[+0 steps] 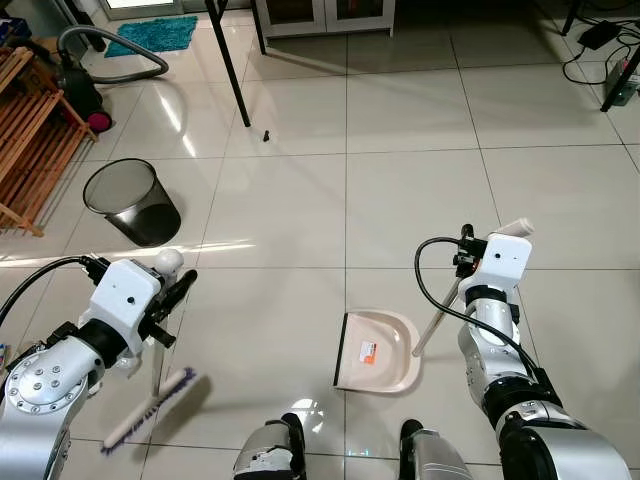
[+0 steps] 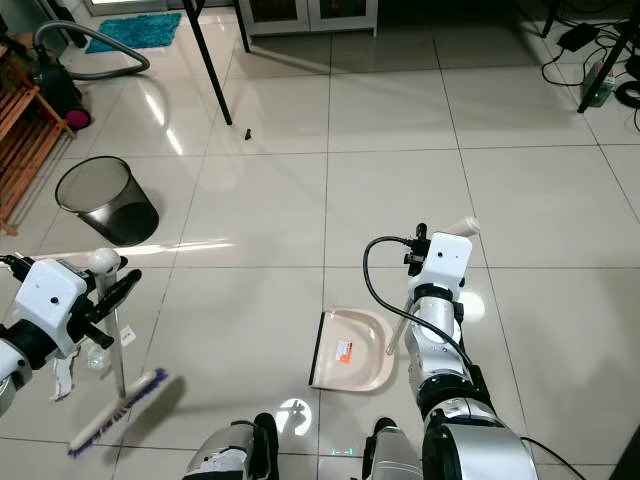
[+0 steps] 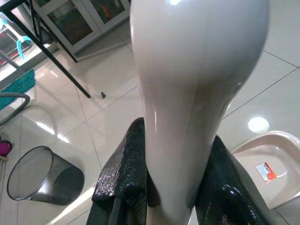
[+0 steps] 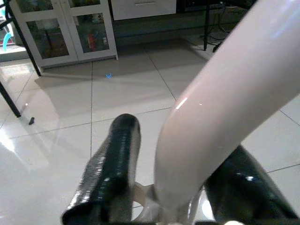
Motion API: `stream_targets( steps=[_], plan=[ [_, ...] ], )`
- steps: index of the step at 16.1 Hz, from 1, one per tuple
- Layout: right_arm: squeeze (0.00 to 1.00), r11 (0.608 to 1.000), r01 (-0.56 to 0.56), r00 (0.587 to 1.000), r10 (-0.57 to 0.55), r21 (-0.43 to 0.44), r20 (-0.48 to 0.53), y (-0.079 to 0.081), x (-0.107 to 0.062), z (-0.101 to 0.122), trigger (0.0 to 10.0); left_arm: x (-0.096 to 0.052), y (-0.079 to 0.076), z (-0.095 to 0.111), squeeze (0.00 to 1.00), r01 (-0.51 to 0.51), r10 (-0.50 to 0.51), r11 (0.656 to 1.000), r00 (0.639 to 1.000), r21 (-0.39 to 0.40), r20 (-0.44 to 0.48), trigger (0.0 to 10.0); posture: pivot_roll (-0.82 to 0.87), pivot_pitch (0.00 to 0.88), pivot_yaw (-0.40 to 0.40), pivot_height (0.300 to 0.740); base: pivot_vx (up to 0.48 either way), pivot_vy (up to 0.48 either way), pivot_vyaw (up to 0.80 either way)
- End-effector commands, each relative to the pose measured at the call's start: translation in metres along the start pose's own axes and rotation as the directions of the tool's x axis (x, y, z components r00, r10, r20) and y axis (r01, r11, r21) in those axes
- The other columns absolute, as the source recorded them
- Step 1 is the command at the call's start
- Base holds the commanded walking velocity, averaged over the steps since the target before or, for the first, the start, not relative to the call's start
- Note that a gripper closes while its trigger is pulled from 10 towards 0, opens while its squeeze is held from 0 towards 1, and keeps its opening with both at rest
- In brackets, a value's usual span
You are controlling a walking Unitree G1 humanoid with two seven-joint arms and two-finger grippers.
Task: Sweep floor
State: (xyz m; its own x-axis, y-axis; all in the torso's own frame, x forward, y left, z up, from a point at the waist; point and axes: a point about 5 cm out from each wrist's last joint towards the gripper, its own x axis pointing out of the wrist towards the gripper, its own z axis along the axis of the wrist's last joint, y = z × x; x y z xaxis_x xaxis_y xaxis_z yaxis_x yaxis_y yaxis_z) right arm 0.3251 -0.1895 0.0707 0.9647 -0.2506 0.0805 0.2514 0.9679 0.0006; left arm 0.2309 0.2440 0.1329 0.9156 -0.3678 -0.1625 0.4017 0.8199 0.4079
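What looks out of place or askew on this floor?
The black mesh wastebasket stands upright beside the wooden rack. A small dark bit lies alone on the tiles near the table leg. The broom and dustpan look normal.

We stand on a glossy white tiled floor crossed by grey grout lines. Low in the frame, centre-right, a beige dustpan lies flat on it. At the left a black mesh wastebasket stands upright. A small dark scrap sits near a black table leg at upper centre. A teal rug lies at upper left.
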Motion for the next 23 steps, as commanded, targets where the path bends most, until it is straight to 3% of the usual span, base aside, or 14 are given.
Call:
stream_targets(
  steps=[1, 2, 3, 16, 20, 21, 22, 23],
  plan=[
    [0.0, 1.0, -0.005, 0.999, 0.005, 0.002, -0.04, 0.002, -0.004, -0.007, 2.0, -0.006, 0.008, 0.006, 0.0, -0.01, 0.01, 0.999, 1.0, 0.043, 0.003, 10.0, 0.22, 0.242, 0.159, 0.74, 0.0, 0.0, 0.0],
    [0.0, 1.0, -0.003, 0.999, 0.003, 0.003, -0.041, 0.001, -0.004, -0.007, 0.6, -0.006, 0.008, 0.006, 0.0, -0.01, 0.01, 0.999, 1.0, 0.043, 0.004, 10.0, 0.22, 0.24, 0.158, 0.74, 0.0, 0.0, 0.0],
    [0.0, 1.0, -0.002, 0.999, 0.002, 0.004, -0.042, 0.001, -0.003, -0.007, 0.0, -0.006, 0.008, 0.006, 0.0, -0.01, 0.01, 0.999, 1.0, 0.043, 0.004, 10.0, 0.21, 0.24, 0.157, 0.74, 0.0, 0.0, 0.0],
    [0.0, 0.999, -0.024, 0.999, 0.025, 0.02, -0.027, 0.002, 0.001, -0.002, 0.0, 0.004, 0.0, 0.007, 0.0, -0.021, 0.021, 1.0, 1.0, 0.018, 0.023, 10.0, 0.19, 0.223, 0.131, 0.74, 0.0, 0.0, 0.0],
    [0.0, 0.998, -0.015, 0.999, 0.013, 0.055, 0.048, 0.002, 0.011, 0.016, 0.0, 0.027, -0.004, 0.008, 0.0, -0.134, 0.137, 0.986, 0.99, -0.096, 0.021, 10.0, 0.09, 0.193, 0.093, 0.74, 0.0, 0.0, 0.0],
    [0.0, 0.998, -0.013, 0.997, 0.008, 0.066, 0.078, 0.002, 0.014, 0.023, 0.0, 0.037, -0.007, 0.012, 0.0, -0.144, 0.149, 0.981, 0.988, -0.129, 0.031, 10.0, 0.06, 0.177, 0.085, 0.74, 0.0, 0.0, 0.0],
    [0.0, 0.997, -0.033, 0.989, 0.022, 0.074, 0.144, 0.003, 0.017, 0.042, 0.0, 0.062, -0.014, 0.028, 0.0, -0.155, 0.17, 0.967, 0.984, -0.201, 0.06, 10.0, 0.01, 0.16, 0.096, 0.74, 0.0, 0.0, 0.0],
    [0.0, 0.997, -0.053, 0.985, 0.041, 0.063, 0.168, 0.004, 0.016, 0.05, 0.0, 0.069, -0.017, 0.035, 0.0, -0.141, 0.161, 0.967, 0.984, -0.213, 0.077, 10.0, -0.01, 0.156, 0.096, 0.74, 0.0, 0.0, 0.0]
  ],
)
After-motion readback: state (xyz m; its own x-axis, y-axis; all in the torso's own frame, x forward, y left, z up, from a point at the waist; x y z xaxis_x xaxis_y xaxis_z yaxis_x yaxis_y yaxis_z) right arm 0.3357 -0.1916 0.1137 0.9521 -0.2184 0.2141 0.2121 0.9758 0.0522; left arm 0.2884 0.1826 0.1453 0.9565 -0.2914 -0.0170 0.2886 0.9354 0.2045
